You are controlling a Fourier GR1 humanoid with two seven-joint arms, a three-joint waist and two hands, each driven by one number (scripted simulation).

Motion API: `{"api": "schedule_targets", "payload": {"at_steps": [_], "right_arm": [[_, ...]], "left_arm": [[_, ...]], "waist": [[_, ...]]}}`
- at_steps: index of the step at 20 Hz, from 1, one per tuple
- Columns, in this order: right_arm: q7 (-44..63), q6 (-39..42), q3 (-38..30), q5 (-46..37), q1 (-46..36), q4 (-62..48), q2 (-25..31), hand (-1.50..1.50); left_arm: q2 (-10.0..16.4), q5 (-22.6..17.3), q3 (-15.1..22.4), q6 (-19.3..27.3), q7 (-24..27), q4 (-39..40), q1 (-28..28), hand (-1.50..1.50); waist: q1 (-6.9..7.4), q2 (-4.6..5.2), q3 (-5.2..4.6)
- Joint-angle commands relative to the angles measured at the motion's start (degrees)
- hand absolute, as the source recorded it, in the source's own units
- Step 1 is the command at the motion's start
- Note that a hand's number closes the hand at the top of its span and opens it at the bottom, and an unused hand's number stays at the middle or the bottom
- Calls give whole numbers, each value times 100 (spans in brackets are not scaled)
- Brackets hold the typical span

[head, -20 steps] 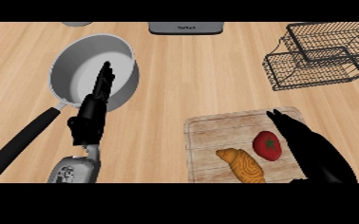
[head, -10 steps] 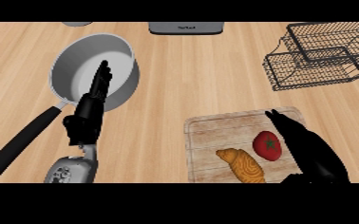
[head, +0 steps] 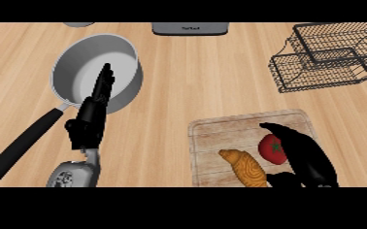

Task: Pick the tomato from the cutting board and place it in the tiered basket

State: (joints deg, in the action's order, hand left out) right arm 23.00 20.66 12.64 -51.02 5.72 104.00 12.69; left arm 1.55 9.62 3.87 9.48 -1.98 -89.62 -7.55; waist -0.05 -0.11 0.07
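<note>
A red tomato lies on the wooden cutting board at the lower right, beside a croissant. My right hand rests over the tomato's right side, fingers straight and open, thumb low by the croissant. The black wire tiered basket stands at the upper right, well apart from the board. At the left my left hand is held upright with straight fingers, in front of the saucepan.
A grey saucepan with a black handle sits at the left. A grey appliance stands at the counter's back edge. Bare wooden counter lies between the board and the basket.
My right hand has shifted slightly lower and closer onto the tomato. The croissant has shifted slightly to the left; the left hand and the other objects stay where they were.
</note>
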Motion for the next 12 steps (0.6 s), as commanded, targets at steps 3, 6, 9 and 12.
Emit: {"api": "schedule_targets", "payload": {"at_steps": [3, 6, 9, 12], "right_arm": [[-574, -932, -4, -700, -385, -660, 112, 150], [-822, -1177, 113, -1036, -285, -748, 288, 150], [-617, -359, 360, -1327, -538, -917, 688, 150], [-751, 417, 382, -1504, -620, -1143, 1452, 150]], "left_arm": [[-30, 84, -80, 73, 175, 371, -164, 0], [-136, 157, 75, 118, -232, 17, -292, 0], [-149, 91, 114, 117, -98, 54, -65, 0], [33, -20, -65, -69, -213, 37, -193, 0]], "waist": [[6, 21, -5], [-1, 11, -5], [33, 15, -8], [62, 27, -12]]}}
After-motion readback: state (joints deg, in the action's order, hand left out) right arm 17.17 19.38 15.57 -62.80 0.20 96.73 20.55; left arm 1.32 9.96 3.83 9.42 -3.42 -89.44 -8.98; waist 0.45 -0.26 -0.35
